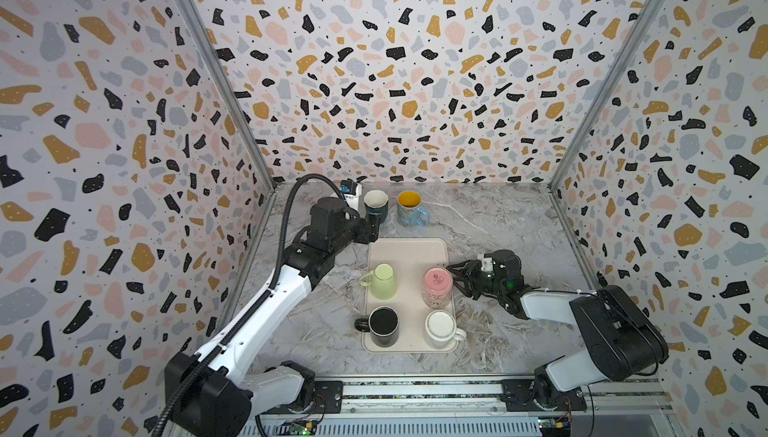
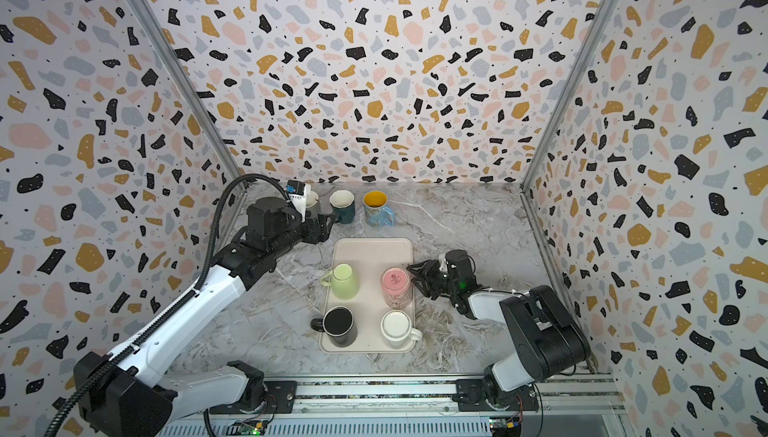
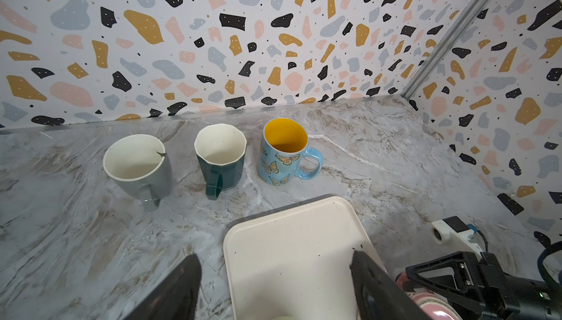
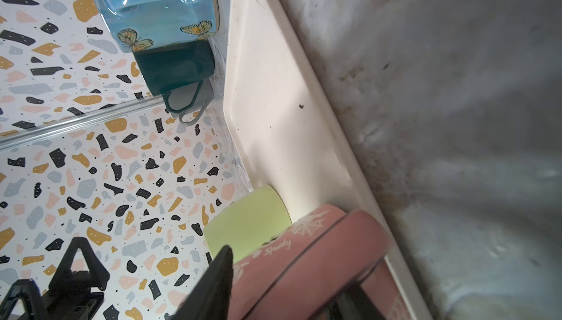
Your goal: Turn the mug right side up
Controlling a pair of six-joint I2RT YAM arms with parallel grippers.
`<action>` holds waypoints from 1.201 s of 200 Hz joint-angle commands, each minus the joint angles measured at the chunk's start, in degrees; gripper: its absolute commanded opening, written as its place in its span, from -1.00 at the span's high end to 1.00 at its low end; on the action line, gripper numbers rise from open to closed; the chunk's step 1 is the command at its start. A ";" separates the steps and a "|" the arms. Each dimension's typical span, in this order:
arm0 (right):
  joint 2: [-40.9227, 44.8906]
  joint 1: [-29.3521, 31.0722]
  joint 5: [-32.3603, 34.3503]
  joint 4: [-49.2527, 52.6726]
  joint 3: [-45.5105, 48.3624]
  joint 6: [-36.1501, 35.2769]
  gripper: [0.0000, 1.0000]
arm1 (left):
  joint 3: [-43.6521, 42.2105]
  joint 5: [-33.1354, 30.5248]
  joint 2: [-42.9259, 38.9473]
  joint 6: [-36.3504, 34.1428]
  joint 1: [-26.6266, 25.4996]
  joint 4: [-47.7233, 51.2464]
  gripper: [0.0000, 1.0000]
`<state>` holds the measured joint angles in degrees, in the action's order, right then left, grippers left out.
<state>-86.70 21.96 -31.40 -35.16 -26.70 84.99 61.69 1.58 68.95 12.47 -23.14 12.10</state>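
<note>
Where it all stands: grey marble table (image 1: 498,227) inside speckled walls.
Left arm (image 1: 257,318): reaches in from the near left corner towards the far end of the tray.
Right arm (image 1: 548,306): folded low on the right, its wrist turned towards the tray's right edge.
Tray (image 1: 409,256): cream, lying flat mid-table; four mugs stand on it in two rows and its far end is bare.
Pink mug (image 1: 437,287): bottom up on the tray's right side in the farther row, printed base facing up.
Green mug (image 1: 382,281): bottom up, left of the pink one.
Black mug (image 1: 383,325): bottom up, near-left corner of the tray.
White mug (image 1: 441,327): bottom up, near-right corner.
Upright row off the tray at the back: blue butterfly mug (image 1: 409,208), dark teal mug (image 1: 376,204), grey mug (image 3: 137,163), standing side by side.
Left gripper (image 3: 275,257): fingers spread wide and holding nothing, poised at the tray's far-left corner.
Right gripper (image 1: 454,276): right against the pink mug's right side.
Handle (image 4: 340,242): lies between the right gripper's fingers in the right wrist view; whether they press on it cannot be told.
</note>
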 commanded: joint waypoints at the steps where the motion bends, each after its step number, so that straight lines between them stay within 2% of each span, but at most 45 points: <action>1: -0.39 -0.25 -0.86 -2.34 -2.21 -0.50 0.14 | 0.97 -0.79 -0.22 -1.31 0.31 -0.50 -0.56; 48: -3.36 -0.16 -1.55 -4.68 -2.41 -0.10 0.34 | 1.15 -1.32 -0.48 -1.67 0.37 0.08 -0.57; 77: -5.81 -0.16 -2.84 -6.75 -3.17 0.17 0.35 | 1.27 -1.58 -0.58 -2.09 0.47 0.32 -0.57; 109: -8.75 -0.16 -4.45 -9.19 -4.36 0.43 0.25 | 1.42 -2.01 -0.56 -2.45 0.55 0.67 -0.57; 172: -12.87 -0.16 -7.27 -11.39 -7.10 0.33 0.29 | 1.60 -2.62 -0.48 -2.96 0.90 0.94 -0.58; 199: -14.89 0.01 -8.79 -12.47 -8.18 0.53 0.45 | 1.68 -2.80 -0.39 -3.06 1.04 1.17 -0.58; 240: -16.49 0.26 -10.31 -14.49 -8.34 1.05 0.95 | 1.77 -2.82 -0.44 -3.08 1.34 1.30 -0.58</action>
<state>-101.08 22.28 -45.19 -49.84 -35.83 92.68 61.76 -0.58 68.93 10.07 -22.39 13.52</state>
